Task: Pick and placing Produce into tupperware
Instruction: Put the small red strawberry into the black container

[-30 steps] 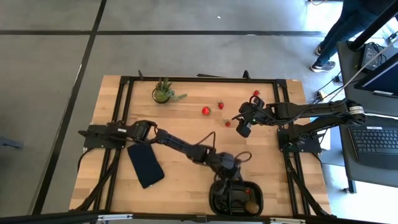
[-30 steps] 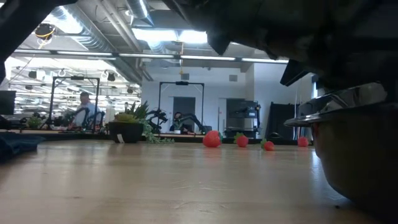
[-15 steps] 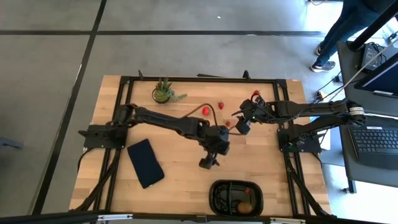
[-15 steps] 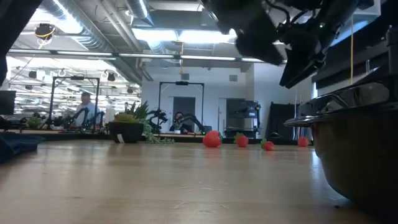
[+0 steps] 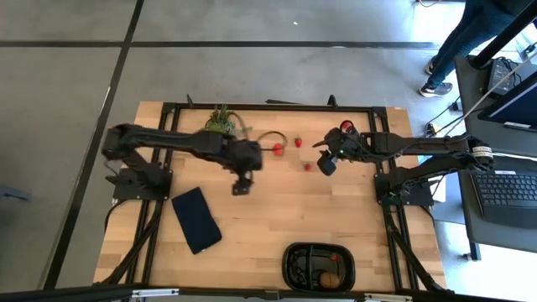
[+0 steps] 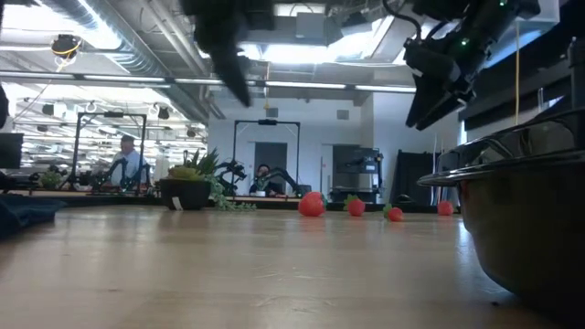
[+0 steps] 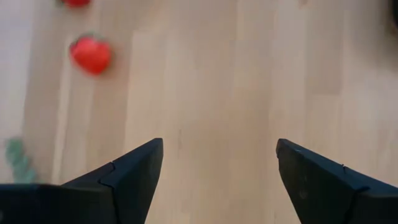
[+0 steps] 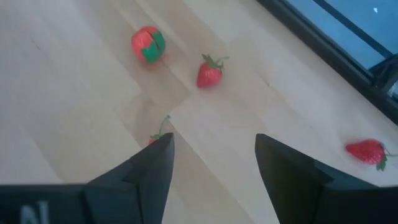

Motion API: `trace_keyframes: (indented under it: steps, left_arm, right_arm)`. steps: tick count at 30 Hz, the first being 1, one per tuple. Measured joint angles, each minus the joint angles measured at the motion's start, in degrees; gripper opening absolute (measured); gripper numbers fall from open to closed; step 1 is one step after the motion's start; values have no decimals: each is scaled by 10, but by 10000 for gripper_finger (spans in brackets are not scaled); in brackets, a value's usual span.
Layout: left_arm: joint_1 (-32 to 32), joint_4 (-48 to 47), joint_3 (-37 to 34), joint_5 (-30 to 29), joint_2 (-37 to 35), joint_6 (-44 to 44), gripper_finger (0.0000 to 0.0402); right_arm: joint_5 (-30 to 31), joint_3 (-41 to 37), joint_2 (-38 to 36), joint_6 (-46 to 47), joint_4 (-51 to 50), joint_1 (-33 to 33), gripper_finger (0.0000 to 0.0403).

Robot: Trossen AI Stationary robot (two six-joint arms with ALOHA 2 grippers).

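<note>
Light wooden table point(image 5: 277, 218): wide bare stretch mid-board. Black rounded-rectangular plastic tray point(image 5: 318, 266) sits at the near edge; brown oval fruit point(image 5: 338, 278) and a red piece inside, other contents hard to make out. Flat dark navy slab point(image 5: 196, 220) lies left of the tray. Left gripper point(image 5: 242, 184) hangs far from the tray, fingers apart, empty. Right gripper point(image 5: 325, 164) over a small red strawberry point(image 8: 154, 138), half hidden by a finger; fingers apart. Three more red strawberries point(image 5: 278, 149) lie beyond the tray.
</note>
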Motion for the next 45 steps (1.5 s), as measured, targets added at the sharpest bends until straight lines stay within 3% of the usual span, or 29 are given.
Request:
trace_keyframes:
  steps: [11, 15, 20, 25, 31, 45]
  left_arm:
    - [51, 231, -332, -14, -269, -50, 303]
    - [61, 325, -425, -14, -334, -62, 303]
    - [68, 421, -515, -14, -381, -80, 303]
    - [69, 490, -563, -17, -394, -92, 303]
    - [69, 513, -577, -19, -395, -93, 303]
    - [69, 513, -577, -19, -395, -93, 303]
  right_arm:
    - [8, 0, 1, -41, 92, 0, 226]
    - [54, 0, 9, -22, 117, 0, 226]
    - [30, 0, 48, 2, 135, -10, 226]
    - [13, 0, 133, 2, 138, -20, 226]
    - [-79, 0, 219, 21, 148, -32, 226]
    - [-132, 0, 291, 14, 144, -35, 226]
